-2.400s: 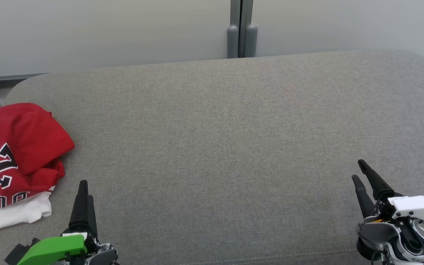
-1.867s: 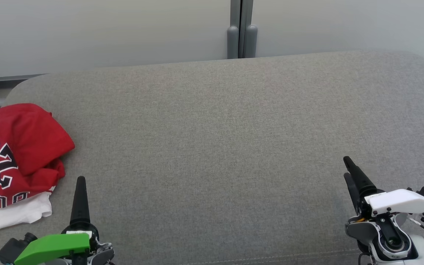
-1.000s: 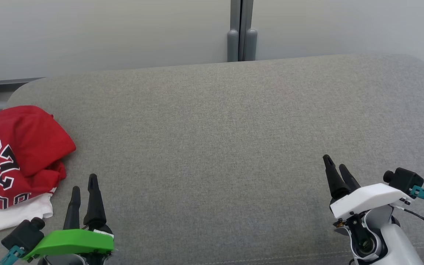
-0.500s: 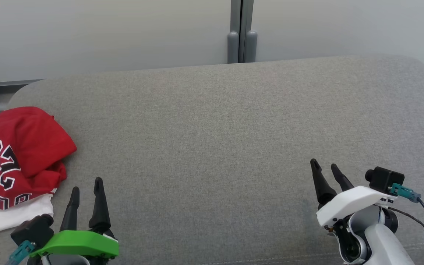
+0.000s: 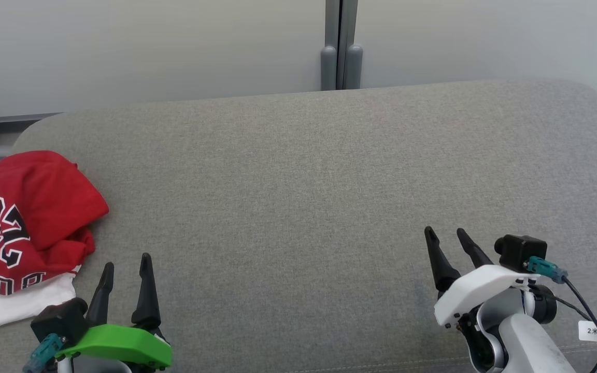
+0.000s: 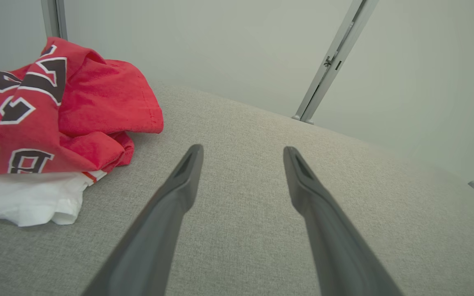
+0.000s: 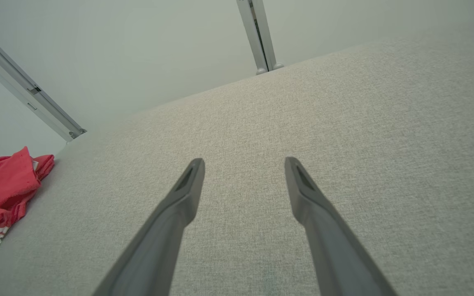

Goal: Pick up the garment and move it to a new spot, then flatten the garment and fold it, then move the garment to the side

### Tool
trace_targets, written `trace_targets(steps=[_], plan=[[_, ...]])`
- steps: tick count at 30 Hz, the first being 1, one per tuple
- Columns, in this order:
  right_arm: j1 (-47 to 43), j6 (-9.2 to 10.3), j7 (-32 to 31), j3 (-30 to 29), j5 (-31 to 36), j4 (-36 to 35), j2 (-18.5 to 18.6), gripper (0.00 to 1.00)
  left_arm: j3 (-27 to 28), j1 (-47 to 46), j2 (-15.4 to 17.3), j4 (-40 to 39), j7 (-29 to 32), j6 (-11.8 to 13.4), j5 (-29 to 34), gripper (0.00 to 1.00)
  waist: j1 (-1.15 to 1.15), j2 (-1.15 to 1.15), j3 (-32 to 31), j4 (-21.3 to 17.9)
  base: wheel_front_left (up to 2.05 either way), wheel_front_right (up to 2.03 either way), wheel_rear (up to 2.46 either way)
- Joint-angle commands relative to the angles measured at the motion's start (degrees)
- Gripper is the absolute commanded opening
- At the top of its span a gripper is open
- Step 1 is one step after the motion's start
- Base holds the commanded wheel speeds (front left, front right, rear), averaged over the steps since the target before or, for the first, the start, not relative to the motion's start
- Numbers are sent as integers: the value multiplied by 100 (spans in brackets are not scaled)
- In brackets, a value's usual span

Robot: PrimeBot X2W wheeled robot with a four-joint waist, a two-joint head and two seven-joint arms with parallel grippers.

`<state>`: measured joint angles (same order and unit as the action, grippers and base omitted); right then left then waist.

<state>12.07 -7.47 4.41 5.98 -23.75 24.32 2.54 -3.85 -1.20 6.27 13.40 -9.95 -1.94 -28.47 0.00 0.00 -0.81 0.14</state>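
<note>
– One crumpled garment [image 5: 34,207], red over a white layer, lies at the left edge of the frame, on the table's [image 5: 298,181] left end.
– Its long axis?
– The heap runs top to bottom along that edge, white hem lowest. It's too bunched to tell which end is the neck.
– What could go wrong?
– A shallow pinch may lift only the red layer, or drag the heap off the edge. The left tool [image 5: 127,261] is near it, jaws spread and empty. The right tool [image 5: 444,231] is the same, well apart.
</note>
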Motion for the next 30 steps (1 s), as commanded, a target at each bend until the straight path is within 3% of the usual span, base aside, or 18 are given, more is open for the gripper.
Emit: trace_targets(steps=[1,30], plan=[[125,-3,69,43,158,-13,33,100,-14,-63,63,-14,-34,26,154,100,0,0,-2,-2,0,0,0],[126,-3,544,373,1477,-26,71,100,-28,29,214,-9,13,310,1377,100,0,0,-71,-7,0,0,0]])
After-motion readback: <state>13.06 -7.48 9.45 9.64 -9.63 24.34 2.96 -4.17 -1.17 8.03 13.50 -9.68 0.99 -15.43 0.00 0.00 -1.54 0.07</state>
